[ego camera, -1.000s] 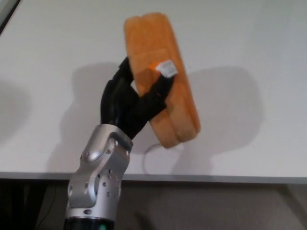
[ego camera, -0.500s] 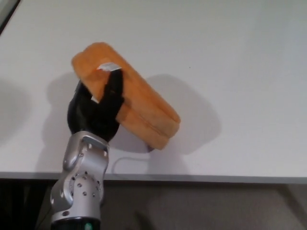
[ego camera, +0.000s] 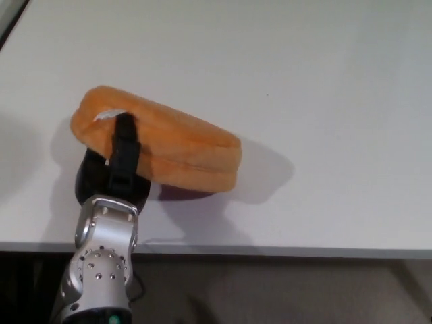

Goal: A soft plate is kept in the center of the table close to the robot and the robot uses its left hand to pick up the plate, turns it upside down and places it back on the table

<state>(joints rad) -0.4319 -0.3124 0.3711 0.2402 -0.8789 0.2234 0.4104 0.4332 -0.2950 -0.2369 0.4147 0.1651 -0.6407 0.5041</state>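
Note:
The soft orange plate (ego camera: 172, 145) lies tilted over the near left part of the white table (ego camera: 304, 81), its right end held above the table top and its left end raised. My left hand (ego camera: 115, 169) is shut on the plate's left end, one black finger (ego camera: 125, 145) laid over its upper face beside a small white tag (ego camera: 108, 116). The silver wrist (ego camera: 101, 246) rises from below the table's front edge. My right hand is out of sight.
The table's front edge (ego camera: 270, 248) runs across the bottom of the picture, with dark floor below it. A dark strip shows at the top left corner (ego camera: 8, 13).
My left hand has swung the plate from standing almost upright down and to the left. The plate now is still tilted up on its edge, low over the table.

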